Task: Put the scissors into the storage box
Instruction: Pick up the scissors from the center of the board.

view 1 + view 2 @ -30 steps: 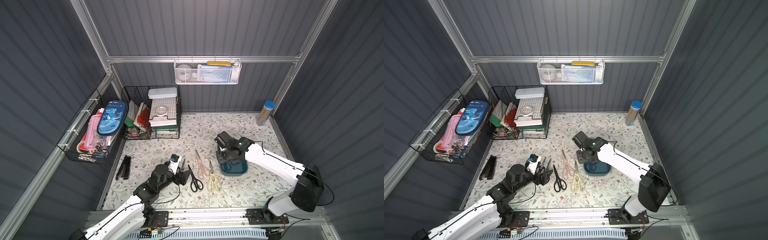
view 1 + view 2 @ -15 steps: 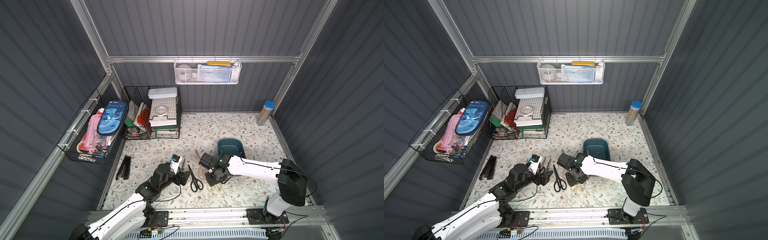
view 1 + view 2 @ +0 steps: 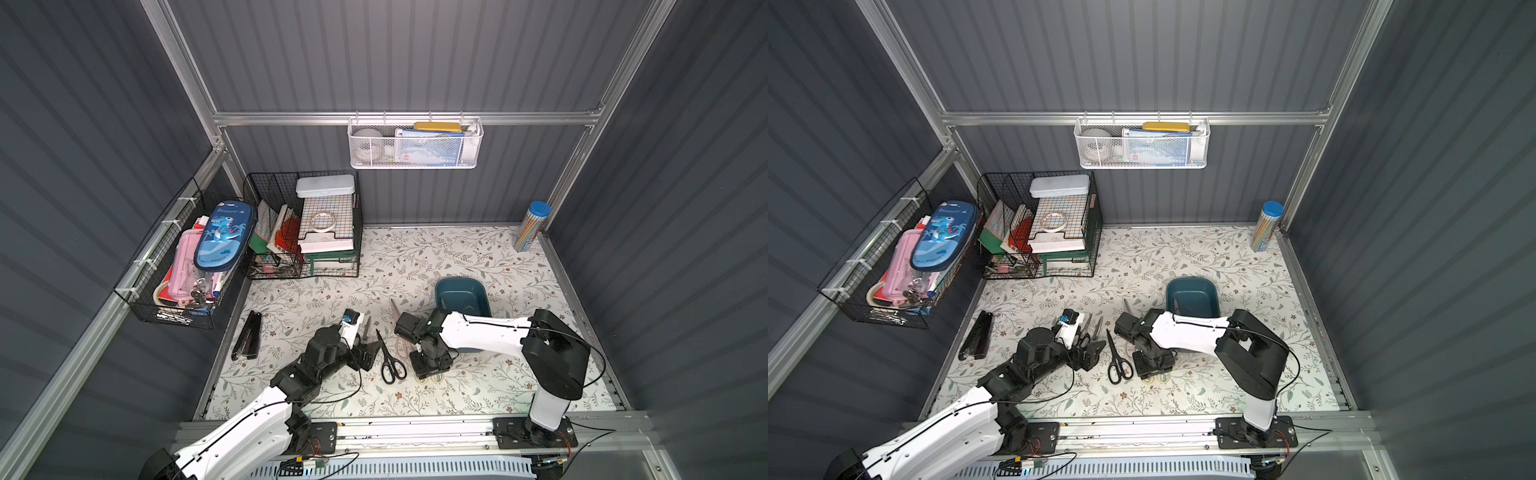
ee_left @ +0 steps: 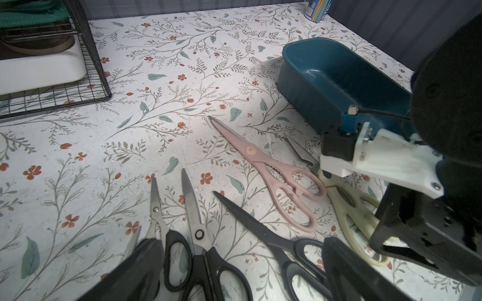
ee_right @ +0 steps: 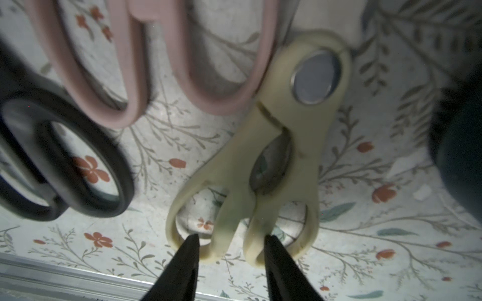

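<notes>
Here, pale-yellow shears' (image 5: 260, 130) handles straddled by half-open right tool (image 5: 230, 242), left tool (image 4: 238, 247) released

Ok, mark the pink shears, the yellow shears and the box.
pink shears (image 4: 262, 166): left wrist view, neck below the pivot.
yellow shears (image 5: 240, 156): right wrist view, handle shank.
box (image 4: 307, 91): left wrist view, near outer wall.
</notes>
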Robot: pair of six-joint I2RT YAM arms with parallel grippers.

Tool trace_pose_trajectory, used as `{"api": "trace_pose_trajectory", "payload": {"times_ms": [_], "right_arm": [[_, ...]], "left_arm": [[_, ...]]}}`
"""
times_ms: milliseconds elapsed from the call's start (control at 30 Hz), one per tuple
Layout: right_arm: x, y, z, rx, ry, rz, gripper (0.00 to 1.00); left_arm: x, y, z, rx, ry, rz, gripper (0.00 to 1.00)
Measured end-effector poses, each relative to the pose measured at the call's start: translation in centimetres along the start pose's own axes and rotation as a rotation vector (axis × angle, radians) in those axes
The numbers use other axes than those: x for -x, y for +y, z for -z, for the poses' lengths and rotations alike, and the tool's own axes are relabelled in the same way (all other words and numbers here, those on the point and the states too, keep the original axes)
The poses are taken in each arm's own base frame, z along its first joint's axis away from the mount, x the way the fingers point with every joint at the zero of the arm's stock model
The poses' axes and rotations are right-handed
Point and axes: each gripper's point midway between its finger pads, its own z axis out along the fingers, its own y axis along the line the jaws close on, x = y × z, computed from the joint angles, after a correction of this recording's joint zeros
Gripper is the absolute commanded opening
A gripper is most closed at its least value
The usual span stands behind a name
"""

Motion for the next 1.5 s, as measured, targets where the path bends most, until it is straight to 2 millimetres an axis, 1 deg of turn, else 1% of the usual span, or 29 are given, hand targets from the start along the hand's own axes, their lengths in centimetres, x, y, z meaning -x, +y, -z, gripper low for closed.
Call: {"api": "trace_pose_trajectory", "payload": {"times_ms": [67, 133, 200, 367, 433, 567, 633, 767, 967, 1067, 1233, 1333, 1400, 1500], "right_arm": [[0.1, -0.1, -0.1, -0.009, 0.008, -0.004, 0.44], [0.2, -0.3, -0.2, -0.018, 0.015, -0.010, 0.47], [0.7, -0.6, -0.9, -0.036, 0.017, -0.016, 0.47], [1.7, -0.4, -0.9, -0.041, 0.029, -0.020, 0.47], [1.9, -0.3, -0.9, -0.042, 0.028, -0.015, 0.43], [2.5, -0.1, -0.8, -0.050, 0.024, 0.002, 0.31], [3.0, 0.0, -0.8, -0.063, 0.017, 0.009, 0.28], [5.0, 0.1, -0.5, -0.073, -0.014, 0.012, 0.24], [7.4, -0.5, -0.2, -0.085, -0.059, 0.002, 0.23], [7.9, -0.9, 0.0, -0.096, -0.076, 0.003, 0.22], [8.1, -1.0, 0.1, -0.103, -0.087, 0.003, 0.20], [8.3, -1.0, 0.7, -0.104, -0.101, 0.006, 0.20], [8.8, -0.8, 1.6, -0.098, -0.126, 0.010, 0.20], [9.5, -0.4, 3.6, -0.077, -0.175, 0.014, 0.20]], "left_arm": [[0.0, 0.0, 0.0, 0.000, 0.000, 0.000, 0.99], [0.0, 0.0, 0.0, 0.001, -0.001, 0.000, 0.99], [0.0, 0.0, 0.0, 0.001, -0.001, 0.000, 0.99], [0.0, 0.0, 0.0, 0.002, 0.000, 0.000, 1.00], [0.0, 0.0, 0.0, 0.001, -0.001, 0.000, 0.99], [0.0, 0.1, 0.0, 0.005, -0.001, 0.000, 1.00], [0.0, 0.1, 0.0, 0.005, -0.001, 0.000, 0.99], [0.0, 0.1, 0.0, 0.009, -0.001, 0.000, 1.00], [0.3, 0.2, 0.2, 0.013, -0.013, -0.001, 0.99], [0.5, 0.2, 0.3, 0.015, -0.021, -0.001, 0.99], [0.5, 0.3, 0.4, 0.018, -0.024, 0.001, 0.99], [0.6, 0.3, 0.4, 0.017, -0.025, 0.001, 0.99], [0.5, 0.3, 0.4, 0.017, -0.025, 0.001, 0.99], [0.5, 0.3, 0.4, 0.018, -0.025, 0.001, 0.99]]}}
